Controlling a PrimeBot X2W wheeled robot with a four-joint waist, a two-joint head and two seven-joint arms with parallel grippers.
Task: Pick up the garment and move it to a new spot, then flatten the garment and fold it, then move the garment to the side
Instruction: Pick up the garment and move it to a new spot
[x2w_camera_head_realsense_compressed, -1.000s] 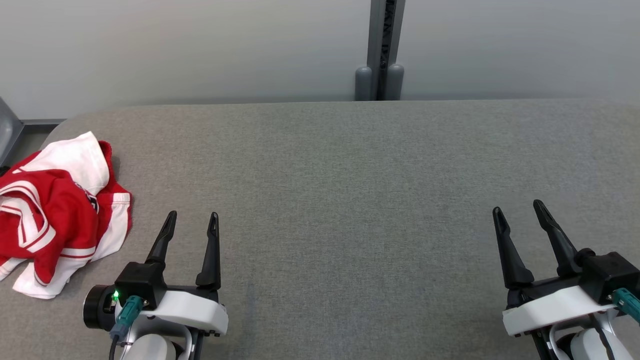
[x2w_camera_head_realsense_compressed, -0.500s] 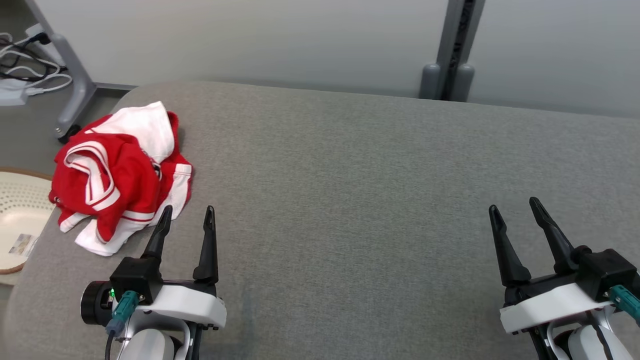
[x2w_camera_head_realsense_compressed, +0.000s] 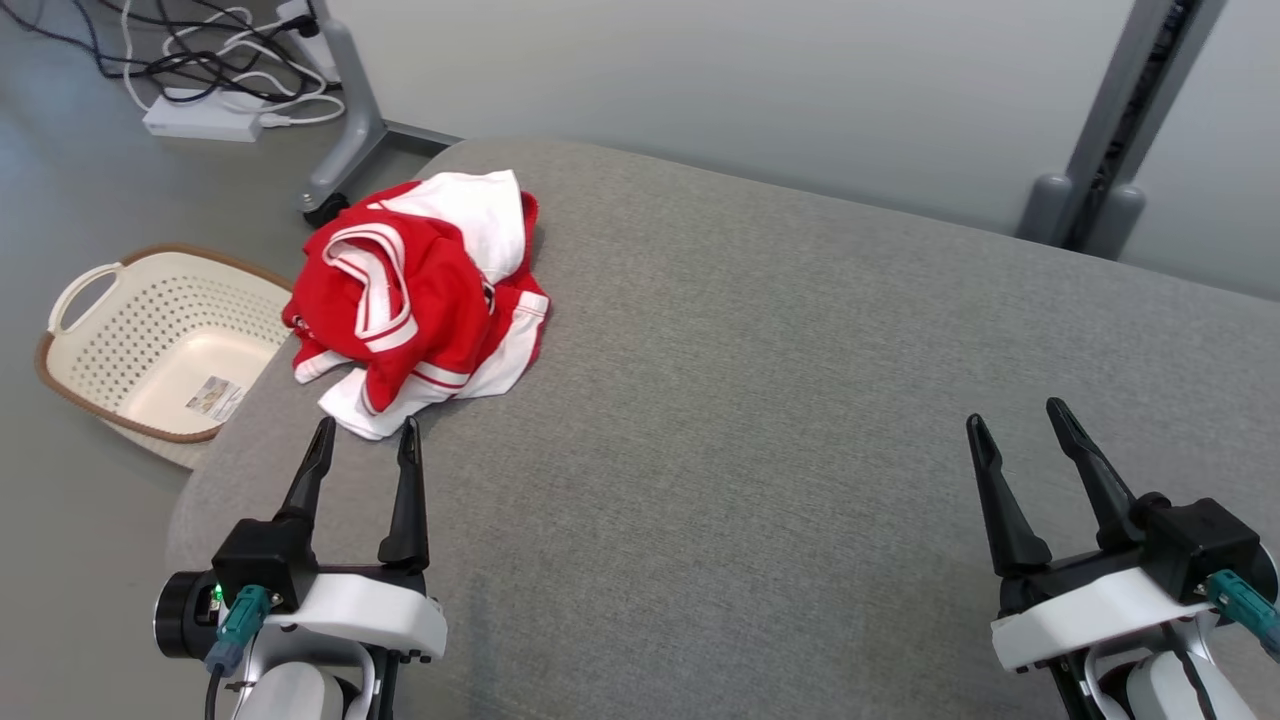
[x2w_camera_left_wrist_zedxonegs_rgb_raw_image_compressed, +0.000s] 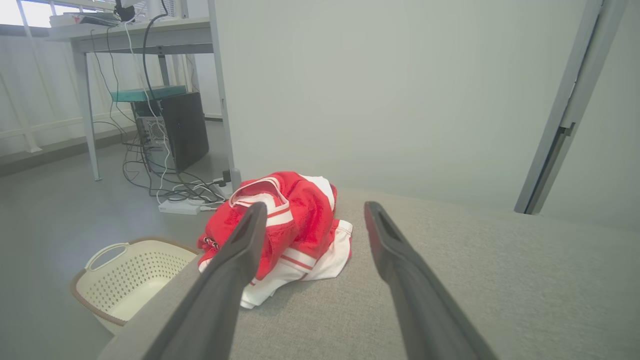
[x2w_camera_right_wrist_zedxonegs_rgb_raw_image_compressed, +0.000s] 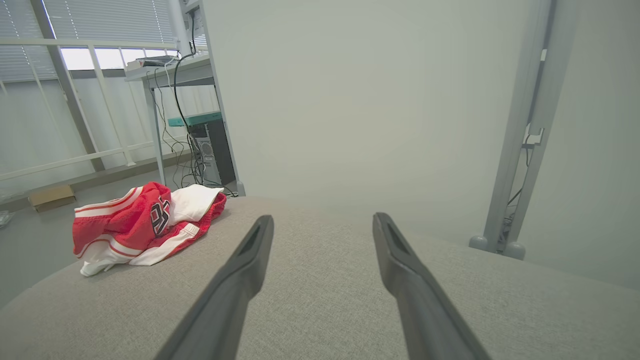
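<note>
The red and white garment (x2w_camera_head_realsense_compressed: 420, 300) lies crumpled in a heap at the far left corner of the grey padded table (x2w_camera_head_realsense_compressed: 800, 420), close to its rounded edge. The left gripper (x2w_camera_head_realsense_compressed: 366, 428) hovers just in front of the garment with its two dark fingers spread wide, holding nothing; the tips are near the white hem, but I cannot tell if they touch it. The right gripper (x2w_camera_head_realsense_compressed: 1013, 414) is well apart from the garment, over the right side of the table, also wide open and holding nothing. On the floor beside the table stands a cream basket (x2w_camera_head_realsense_compressed: 130, 330) with holes, and farther back lie some cables (x2w_camera_head_realsense_compressed: 200, 50).
</note>
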